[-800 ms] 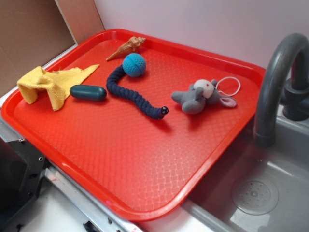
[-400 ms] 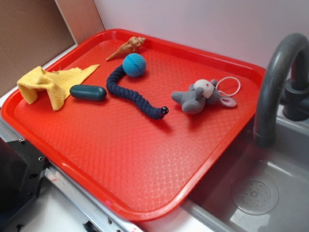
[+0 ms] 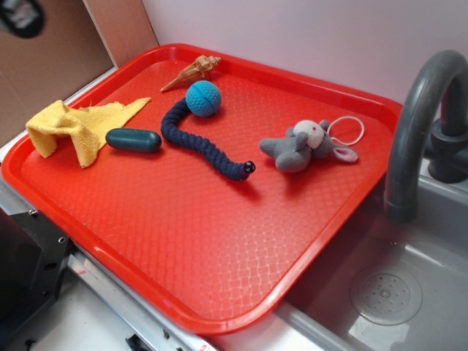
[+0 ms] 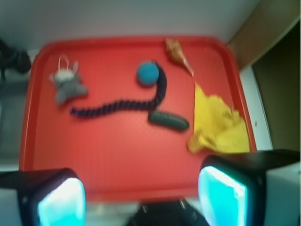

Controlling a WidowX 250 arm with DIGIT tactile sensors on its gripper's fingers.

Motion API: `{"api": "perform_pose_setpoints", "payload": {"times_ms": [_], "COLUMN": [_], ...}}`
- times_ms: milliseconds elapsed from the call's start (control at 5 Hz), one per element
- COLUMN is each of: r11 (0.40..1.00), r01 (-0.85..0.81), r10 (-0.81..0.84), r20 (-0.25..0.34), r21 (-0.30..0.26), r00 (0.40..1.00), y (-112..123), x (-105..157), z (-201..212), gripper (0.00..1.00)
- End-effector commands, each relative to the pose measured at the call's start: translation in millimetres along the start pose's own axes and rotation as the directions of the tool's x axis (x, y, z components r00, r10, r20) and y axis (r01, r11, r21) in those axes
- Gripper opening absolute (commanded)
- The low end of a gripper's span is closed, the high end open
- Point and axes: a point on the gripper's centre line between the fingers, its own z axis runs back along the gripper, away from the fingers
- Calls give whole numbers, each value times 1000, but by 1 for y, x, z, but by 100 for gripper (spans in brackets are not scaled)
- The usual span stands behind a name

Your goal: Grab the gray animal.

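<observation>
6 things lie on the red tray [image 3: 219,241] in the exterior view. Toward its right side, near the far right corner, the gray animal [image 3: 306,148] lies on its side, with a white cord loop [image 3: 346,130] touching its head on the side toward the gray faucet [image 3: 413,124]. Just left of it, apart from it, is the head end of the dark blue rope snake [image 3: 205,148], whose tail curls up beside the blue knitted ball [image 3: 203,98]. A tan seashell [image 3: 192,72] sits near the far rim. A dark green capsule [image 3: 133,140] rests beside the yellow cloth [image 3: 77,129], which is bunched at the left edge. A gray sink [image 3: 387,292] with a round drain adjoins the tray on the right. At the top left corner a dark, blurred shape [image 3: 22,14] is partly in view; what it is cannot be told.

From the wrist view, blurred, the gripper [image 4: 141,197] hangs above the near edge of the tray [image 4: 117,155], its 2 fingers [image 4: 61,202] spread wide with nothing between them. The gray animal [image 4: 67,84] lies at the upper left, well apart from the gripper, the loop at its far side. The rope snake [image 4: 122,104] runs across the middle, the ball [image 4: 148,73] touching its curl. The capsule [image 4: 168,120] lies just beside the cloth [image 4: 217,127], and the seashell [image 4: 178,54] sits above them.
</observation>
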Motion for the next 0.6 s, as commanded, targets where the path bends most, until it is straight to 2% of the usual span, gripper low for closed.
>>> {"api": "perform_pose_setpoints", "payload": {"times_ms": [0, 200, 400], "r11": [976, 977, 965], "r01": [181, 185, 234], "r10": [-171, -180, -231], "r20": [92, 51, 43], "r21": [-120, -109, -118], "r00": [981, 982, 972], "y": [-43, -55, -71], "x": [45, 59, 76], "z": [-52, -76, -107], "gripper": [100, 100, 100]}}
